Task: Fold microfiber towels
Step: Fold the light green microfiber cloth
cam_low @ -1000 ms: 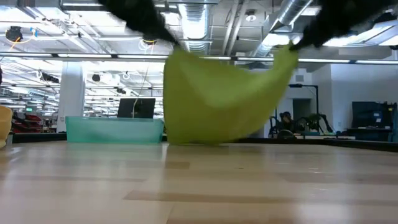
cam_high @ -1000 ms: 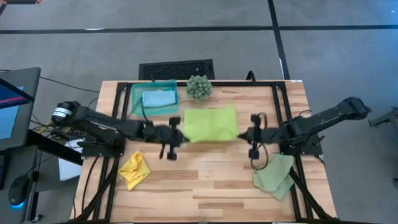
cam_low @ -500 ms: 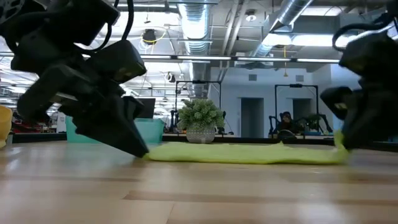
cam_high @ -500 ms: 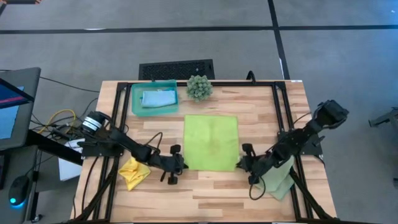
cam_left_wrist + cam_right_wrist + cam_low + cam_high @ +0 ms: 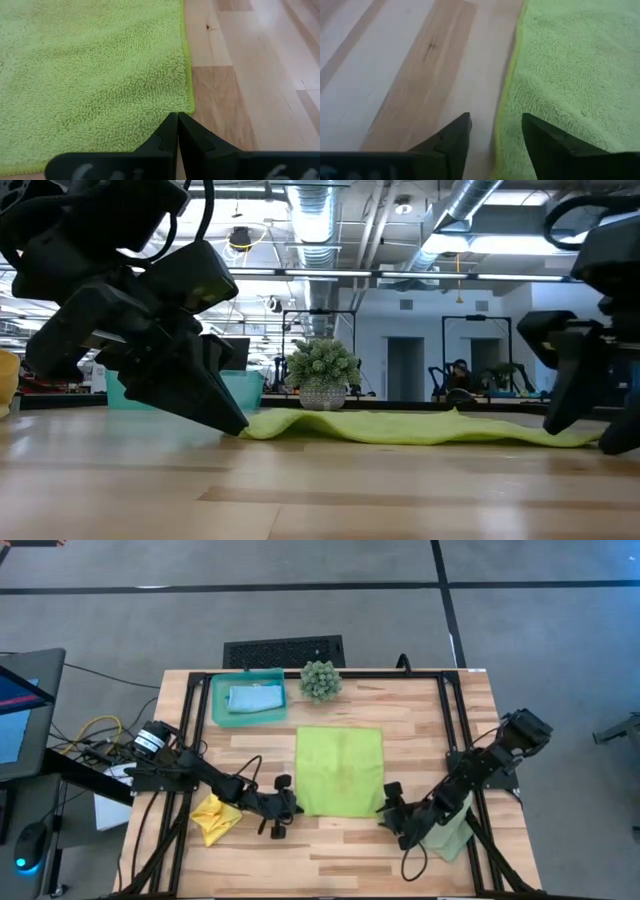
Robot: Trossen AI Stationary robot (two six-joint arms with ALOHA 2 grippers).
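A second ago the lime green towel [image 5: 340, 770] was hanging in the air between both arms; now it's laid flat mid-table [image 5: 400, 860], and the right gripper [image 5: 390, 815] has let go.

Going big to small: the teal tray [image 5: 218, 705] in the upper left holds the light blue towel [image 5: 256, 698]. The pale sage towel [image 5: 448, 830] sits lower right, the yellow one [image 5: 215, 815] lower left, and the spiky plant [image 5: 320, 680] is top center.

Right fingers [image 5: 455, 140] stand apart just off the lower-right corner. The left gripper [image 5: 285, 808] is pinched together on the lower-left corner.

Risk, I'd say: if the left lifts alone, the towel drags and bunches, so the fold goes crooked.
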